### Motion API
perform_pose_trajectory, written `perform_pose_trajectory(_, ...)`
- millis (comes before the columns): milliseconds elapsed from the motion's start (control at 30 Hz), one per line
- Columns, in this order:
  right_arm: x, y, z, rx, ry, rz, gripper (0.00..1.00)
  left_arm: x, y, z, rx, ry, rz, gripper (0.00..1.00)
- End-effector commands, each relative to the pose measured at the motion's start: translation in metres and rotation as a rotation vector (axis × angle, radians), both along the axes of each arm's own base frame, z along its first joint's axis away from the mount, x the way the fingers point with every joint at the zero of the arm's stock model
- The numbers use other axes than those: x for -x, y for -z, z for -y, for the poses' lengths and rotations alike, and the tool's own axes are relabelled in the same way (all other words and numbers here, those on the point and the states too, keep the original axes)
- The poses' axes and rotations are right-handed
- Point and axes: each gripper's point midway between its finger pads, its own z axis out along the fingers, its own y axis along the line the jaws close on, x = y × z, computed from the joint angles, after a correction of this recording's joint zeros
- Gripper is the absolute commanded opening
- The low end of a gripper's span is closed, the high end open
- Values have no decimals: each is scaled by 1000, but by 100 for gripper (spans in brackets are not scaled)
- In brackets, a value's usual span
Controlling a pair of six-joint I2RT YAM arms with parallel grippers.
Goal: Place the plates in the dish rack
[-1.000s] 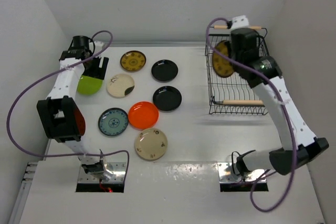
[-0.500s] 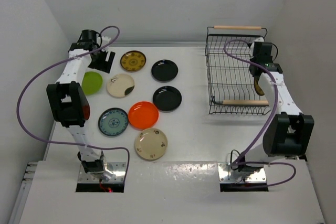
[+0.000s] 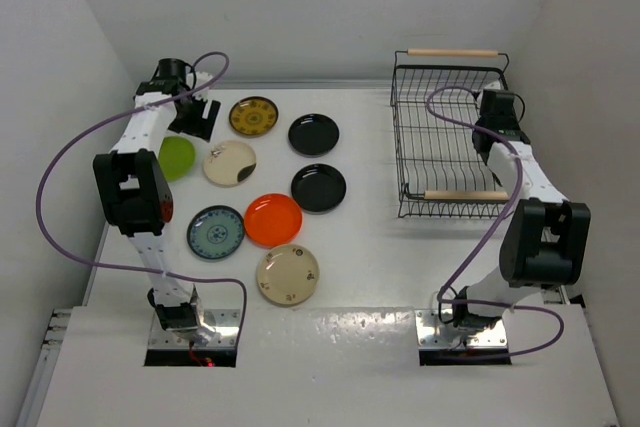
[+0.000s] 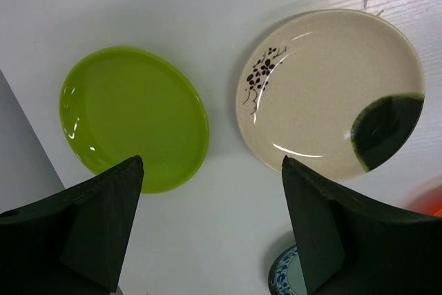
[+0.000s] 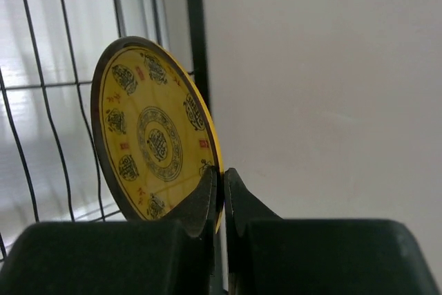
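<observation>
Progress: my right end effector (image 5: 222,184), clamping the gold-brown plate (image 5: 148,136) upright, has swung to the dish rack (image 5: 192,25) edge; my left end effector (image 4: 211,164) gapes open, empty

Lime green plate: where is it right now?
Top view: the lime green plate lies far left, just left of the dark-patched cream plate.

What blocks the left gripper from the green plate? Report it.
Nothing visible does. The open left gripper hangs over the table between the green plate and a cream plate, and the green plate lies uncovered, apart from the others.
</observation>
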Motion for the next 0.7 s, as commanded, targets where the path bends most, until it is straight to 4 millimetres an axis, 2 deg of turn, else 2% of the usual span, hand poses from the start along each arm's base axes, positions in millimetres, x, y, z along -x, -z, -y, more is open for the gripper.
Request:
perform_pose_trajectory(0,2,9,2,-13,30,22,0,-11,-10,-7,-10,-17,37,86)
perform_pose_trajectory(100,8,13,0,-36,35,32,0,-11,-6,-9,-18,-22,27,86)
perform_pose_trajectory(267,11,6,-3,-45,37,65,0,-12,-9,-11,-26,-28,35,86)
perform_pose_trajectory(367,7,-8,-3,-9,25,91,0,-13,-5,-11,-26,-27,26,86)
perform_pose_trajectory(433,5,-30,-1,20,23,136,0,-13,-5,-11,-26,-27,26,86)
perform_pose_trajectory(467,5,-31,-1,28,15,132,0,-13,-5,-11,-26,-27,26,86)
perform_pose_trajectory(533,1,-46,0,45,19,157,0,-15,-8,-11,-26,-28,35,86)
perform_pose_trajectory(667,-1,-54,-4,45,-8,167,0,-15,-8,-11,-26,-28,35,86)
